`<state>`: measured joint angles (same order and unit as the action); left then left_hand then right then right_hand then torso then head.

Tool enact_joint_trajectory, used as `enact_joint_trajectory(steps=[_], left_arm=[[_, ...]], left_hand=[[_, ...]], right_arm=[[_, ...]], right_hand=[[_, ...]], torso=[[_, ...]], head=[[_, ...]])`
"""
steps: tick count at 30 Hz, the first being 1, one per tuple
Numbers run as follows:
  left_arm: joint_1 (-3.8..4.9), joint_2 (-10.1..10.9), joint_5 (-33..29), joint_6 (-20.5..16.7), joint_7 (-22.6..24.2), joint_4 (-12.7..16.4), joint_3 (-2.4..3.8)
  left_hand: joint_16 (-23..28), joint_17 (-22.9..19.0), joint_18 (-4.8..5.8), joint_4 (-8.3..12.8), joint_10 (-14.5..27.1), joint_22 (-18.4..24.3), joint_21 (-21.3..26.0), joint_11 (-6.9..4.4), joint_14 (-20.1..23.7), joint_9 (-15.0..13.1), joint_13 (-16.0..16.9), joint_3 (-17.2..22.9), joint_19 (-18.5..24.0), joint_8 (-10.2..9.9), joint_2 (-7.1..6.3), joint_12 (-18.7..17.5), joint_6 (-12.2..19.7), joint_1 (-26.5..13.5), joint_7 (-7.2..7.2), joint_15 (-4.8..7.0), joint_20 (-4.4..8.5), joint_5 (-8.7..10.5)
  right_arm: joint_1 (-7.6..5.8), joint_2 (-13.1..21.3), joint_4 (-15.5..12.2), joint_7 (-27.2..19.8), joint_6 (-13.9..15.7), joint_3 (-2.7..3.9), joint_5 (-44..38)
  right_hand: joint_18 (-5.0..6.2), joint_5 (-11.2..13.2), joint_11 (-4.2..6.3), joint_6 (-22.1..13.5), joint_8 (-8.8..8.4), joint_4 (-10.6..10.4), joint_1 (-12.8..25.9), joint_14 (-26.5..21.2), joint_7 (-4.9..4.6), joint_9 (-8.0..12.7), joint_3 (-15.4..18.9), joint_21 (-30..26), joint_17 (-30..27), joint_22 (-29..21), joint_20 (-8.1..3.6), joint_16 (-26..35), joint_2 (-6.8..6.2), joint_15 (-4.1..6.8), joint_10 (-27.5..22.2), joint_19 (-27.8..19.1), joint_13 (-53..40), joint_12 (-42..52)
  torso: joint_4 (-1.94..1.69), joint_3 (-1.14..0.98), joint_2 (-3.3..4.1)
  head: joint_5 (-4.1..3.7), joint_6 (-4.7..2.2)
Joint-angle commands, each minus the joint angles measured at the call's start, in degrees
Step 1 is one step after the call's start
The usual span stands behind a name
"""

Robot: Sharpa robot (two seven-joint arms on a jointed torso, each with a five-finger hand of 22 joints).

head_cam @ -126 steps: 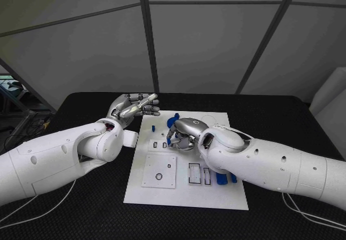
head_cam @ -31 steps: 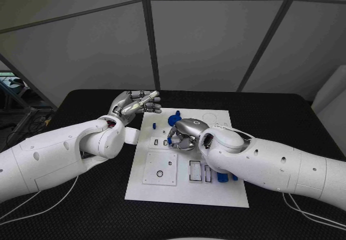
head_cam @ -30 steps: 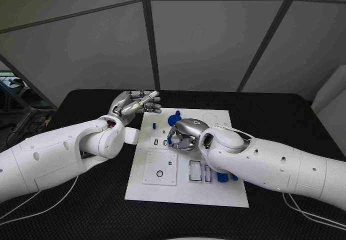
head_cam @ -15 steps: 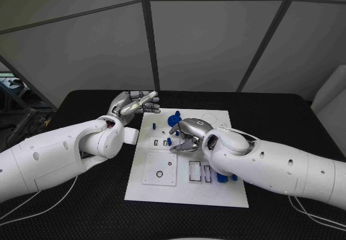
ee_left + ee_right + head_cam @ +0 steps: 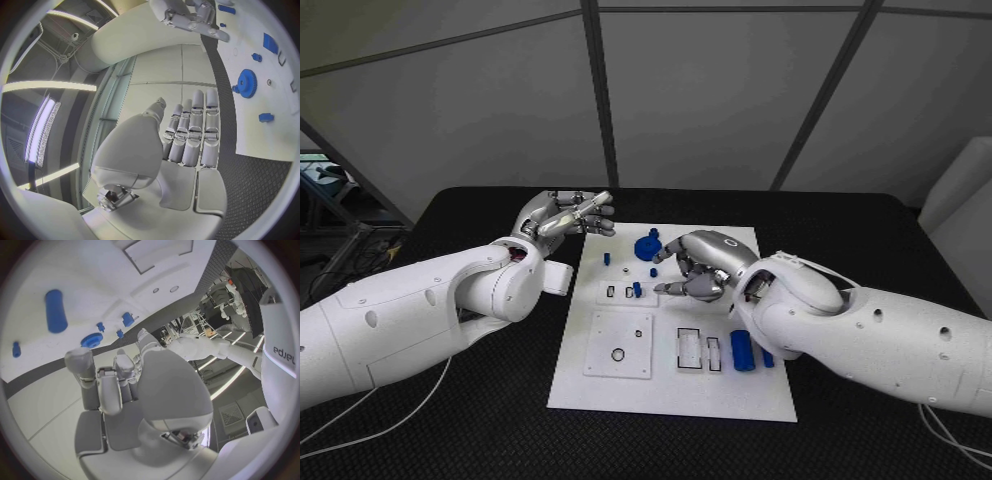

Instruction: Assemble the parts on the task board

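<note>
The task board [image 5: 672, 385] is laid mid-table, with a blue gear [image 5: 648, 245] near its far edge. Above the board's middle the right hand [image 5: 698, 265] is held empty, fingers loosely apart. The left hand [image 5: 564, 213], fingers straight together and empty, is raised beside the far-left corner.

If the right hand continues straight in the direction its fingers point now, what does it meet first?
Probably the small blue part standing in the task board just beyond the fingers of the right hand. They point toward the robot's left, low over the board. Their height is unclear, so the hand might pass above it.
</note>
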<state>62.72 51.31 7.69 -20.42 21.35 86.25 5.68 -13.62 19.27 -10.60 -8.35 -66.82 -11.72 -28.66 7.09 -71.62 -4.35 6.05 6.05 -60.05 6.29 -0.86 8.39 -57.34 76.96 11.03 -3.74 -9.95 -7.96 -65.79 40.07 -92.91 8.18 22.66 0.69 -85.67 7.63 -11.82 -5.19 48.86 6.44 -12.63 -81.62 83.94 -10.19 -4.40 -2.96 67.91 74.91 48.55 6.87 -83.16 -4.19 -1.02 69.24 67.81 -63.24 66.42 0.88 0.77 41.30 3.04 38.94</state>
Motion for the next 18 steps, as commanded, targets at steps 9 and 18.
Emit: enact_joint_trajectory(steps=[9, 18], left_arm=[[0.56, 1.15, 25.83, 13.21, -24.95, 1.06, 0.06], [4.21, -0.60, 42.99, 22.80, -43.23, 1.04, -0.08]], left_hand=[[-35.48, 28.22, 1.14, -7.40, -4.55, -15.98, -19.79, -4.30, -5.09, -4.65, 16.51, -10.58, -7.37, 5.09, -1.00, 20.26, -3.20, -5.32, -3.94, 4.37, 4.66, 0.47], [-70.26, 63.59, 6.27, -7.45, 0.48, -54.57, -48.15, -5.79, -16.38, -12.36, 31.80, -14.47, -20.36, 11.69, 2.64, 37.72, -0.93, -1.94, -5.23, 6.37, 6.23, 0.33]], right_arm=[[-3.26, 9.66, -2.95, -11.76, -6.76, 1.92, 30.26], [-4.23, 12.50, 1.63, -15.95, -6.52, 2.53, 39.85]], right_hand=[[3.00, -0.65, 1.33, 4.74, 1.58, 0.99, -3.02, -11.01, 1.34, 0.15, -1.16, -21.35, -38.43, -23.32, -0.89, 38.39, 1.51, 1.27, -10.27, -11.88, 25.25, -28.42], [2.88, -0.91, 0.14, 7.91, -0.56, -0.76, -4.23, -9.88, 0.92, 0.50, -4.66, -35.80, -48.91, -32.56, 1.26, 62.48, -0.02, -0.28, -0.09, -11.83, 48.00, -54.22]], torso=[[0.16, -0.17, -1.49], [-0.01, -0.60, -3.19]], head=[[0.54, 0.32], [0.98, 1.31]])
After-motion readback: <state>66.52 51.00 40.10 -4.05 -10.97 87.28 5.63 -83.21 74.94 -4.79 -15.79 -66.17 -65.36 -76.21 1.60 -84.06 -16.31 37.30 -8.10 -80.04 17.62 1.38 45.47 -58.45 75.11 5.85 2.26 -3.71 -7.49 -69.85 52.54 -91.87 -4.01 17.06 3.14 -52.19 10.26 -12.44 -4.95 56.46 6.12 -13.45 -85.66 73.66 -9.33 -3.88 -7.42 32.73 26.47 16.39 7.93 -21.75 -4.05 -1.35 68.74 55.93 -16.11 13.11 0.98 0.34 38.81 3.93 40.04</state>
